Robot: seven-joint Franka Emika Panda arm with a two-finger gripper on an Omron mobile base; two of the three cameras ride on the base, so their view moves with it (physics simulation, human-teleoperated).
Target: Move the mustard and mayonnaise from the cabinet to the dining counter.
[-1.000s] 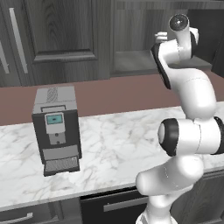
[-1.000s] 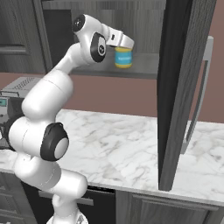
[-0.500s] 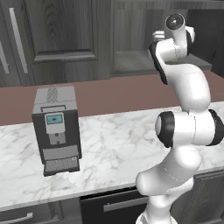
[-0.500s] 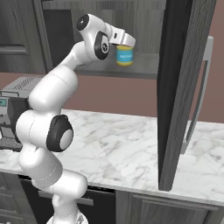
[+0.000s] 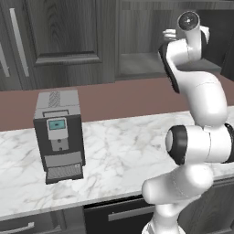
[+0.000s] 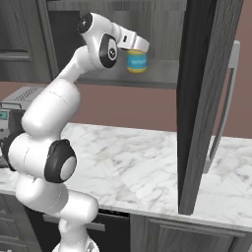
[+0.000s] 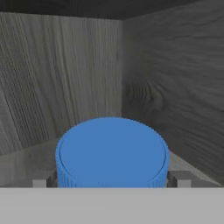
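upper middle of the right base view: claw (image 6: 136,48) grips the mayonnaise (image 6: 137,62) lid just off the cabinet (image 6: 162,78) shelf.

The cabinet (image 7: 166,87) is dark grey wood with a matt, visible grain, its shelf (image 6: 162,78) a smooth flat grey. The mayonnaise (image 6: 137,61) lid (image 7: 112,151) looks like blue plastic, ribbed round the edge. The surface (image 5: 128,146) is polished white, grey-veined marble. The coffee machine (image 5: 58,135) has a brushed metal casing.
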